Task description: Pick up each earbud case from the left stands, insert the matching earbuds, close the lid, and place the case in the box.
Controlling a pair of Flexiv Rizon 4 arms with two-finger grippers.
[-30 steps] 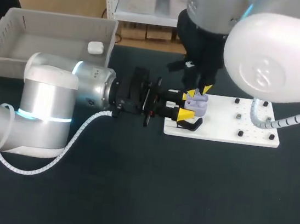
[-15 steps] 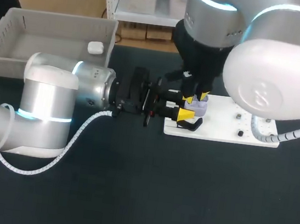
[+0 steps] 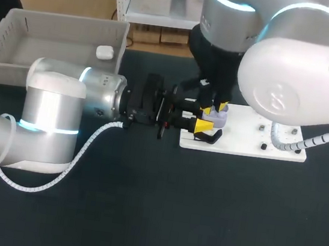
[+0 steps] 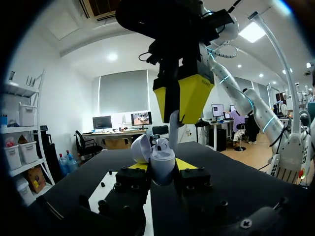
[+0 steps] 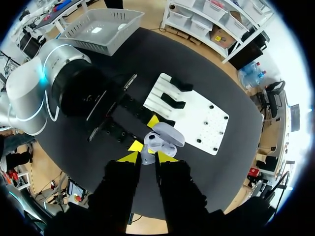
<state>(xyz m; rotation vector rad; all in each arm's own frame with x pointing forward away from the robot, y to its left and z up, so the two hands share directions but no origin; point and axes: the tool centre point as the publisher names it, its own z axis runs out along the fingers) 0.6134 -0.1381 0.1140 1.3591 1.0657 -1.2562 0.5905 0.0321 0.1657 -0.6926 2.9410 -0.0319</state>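
Note:
A lavender earbud case [image 3: 217,113] with its lid open is held over the left end of the white stand board [image 3: 253,138]. My left gripper [image 3: 207,118] comes in level from the left and is shut on the case [image 4: 161,162], one yellow tip on each side. My right gripper [image 3: 214,105] hangs straight above it. That gripper [image 5: 147,157] is shut on a pale earbud [image 4: 173,132], whose stem points down into the open case [image 5: 165,137].
The grey box [image 3: 54,42] stands at the back left with a white case [image 3: 104,52] inside. Black stands [image 3: 208,138] and small pegs [image 3: 263,146] sit on the board. Dark bare table lies in front.
My right arm has brought its gripper down closer over the open case. My left arm and the case have stayed still.

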